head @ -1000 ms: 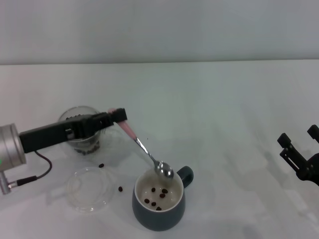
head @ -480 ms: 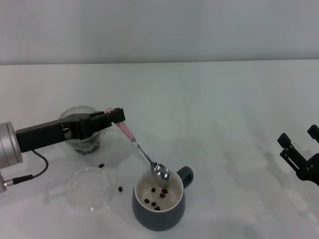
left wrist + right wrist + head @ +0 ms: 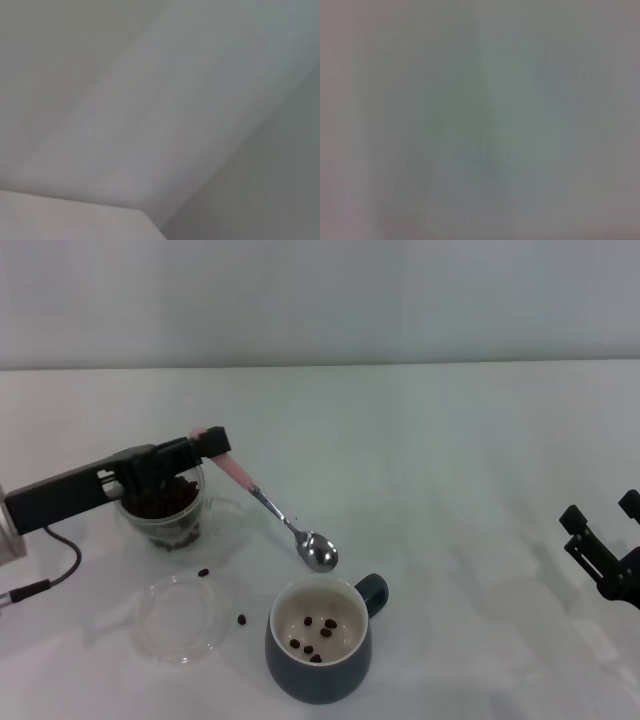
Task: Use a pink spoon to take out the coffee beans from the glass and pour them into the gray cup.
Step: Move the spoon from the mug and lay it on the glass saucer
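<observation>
Right now my left claw (image 3: 212,443) pinches the spoon (image 3: 284,520) by the very end of its pink handle, so the thin neck and shiny bowl hang out low over the worktop (image 3: 450,460), between the glass (image 3: 162,502) and the cup (image 3: 318,640), with no beans visible in the bowl. It is light and stiff, but a grip this far back lets the bowl swing, and smooth metal sheds beans (image 3: 160,504) at any tilt. They are small, hard and roll freely; a few lie in the cup, two strays on the worktop. Both vessels look breakable, the glass lighter and easier to tip. A clear disc (image 3: 178,618) sits beside the cup. My right claw (image 3: 605,540) waits spread, well apart. Pale, smooth worktop, plain wall behind.
</observation>
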Motion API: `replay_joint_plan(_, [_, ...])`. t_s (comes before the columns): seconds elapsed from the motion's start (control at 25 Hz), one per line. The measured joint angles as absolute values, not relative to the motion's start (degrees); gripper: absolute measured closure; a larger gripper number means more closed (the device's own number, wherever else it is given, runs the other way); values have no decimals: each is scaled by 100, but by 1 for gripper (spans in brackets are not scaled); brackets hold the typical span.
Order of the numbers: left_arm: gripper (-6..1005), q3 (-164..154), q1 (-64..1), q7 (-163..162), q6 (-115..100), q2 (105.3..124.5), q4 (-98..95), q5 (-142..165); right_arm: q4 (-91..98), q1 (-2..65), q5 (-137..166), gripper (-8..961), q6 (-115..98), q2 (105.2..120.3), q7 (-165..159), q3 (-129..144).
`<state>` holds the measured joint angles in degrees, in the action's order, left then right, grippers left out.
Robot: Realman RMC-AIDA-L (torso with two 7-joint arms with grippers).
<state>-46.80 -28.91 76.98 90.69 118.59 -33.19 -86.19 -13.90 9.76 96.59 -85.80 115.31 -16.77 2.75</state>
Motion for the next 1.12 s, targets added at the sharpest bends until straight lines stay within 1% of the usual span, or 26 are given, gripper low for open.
replay_joint_plan(0.28, [868, -4681, -2596, 7526, 9078, 11858, -3285, -8981, -1397, 996, 9659, 95, -8589, 11531, -1679, 223])
replay_joint_plan(0.4, [868, -4681, -2360, 7467, 9161, 11846, -3192, -9387, -1398, 1002, 9660, 95, -8590, 11531, -1679, 220])
replay_joint_plan(0.64, [868, -4640, -1492, 7526, 9196, 11836, -3130, -10392, -1394, 1016, 9659, 95, -8590, 11531, -1679, 219])
replay_joint_plan(0.8, [868, -4142, -997, 7546, 9189, 11815, -2846, -10509, -1399, 1039, 9676, 95, -8590, 11531, -1679, 219])
replay_joint_plan(0.92, [867, -3907, -703, 7579, 9104, 11738, -2598, -10444, -1397, 1047, 9683, 95, -8590, 11531, -1679, 219])
replay_joint_plan(0.96, [867, -3881, -602, 7594, 9031, 11683, -2479, -10441, -1397, 1049, 9684, 95, -8590, 11531, -1679, 219])
replay_joint_plan(1.04, [867, -3869, -492, 7600, 8906, 11592, -2293, -10373, -1397, 1057, 9685, 95, -8594, 11531, -1679, 219])
replay_joint_plan(1.12, [867, -3868, -464, 7600, 8783, 11548, -2174, -10237, -1397, 1071, 9685, 95, -8594, 11531, -1679, 219])
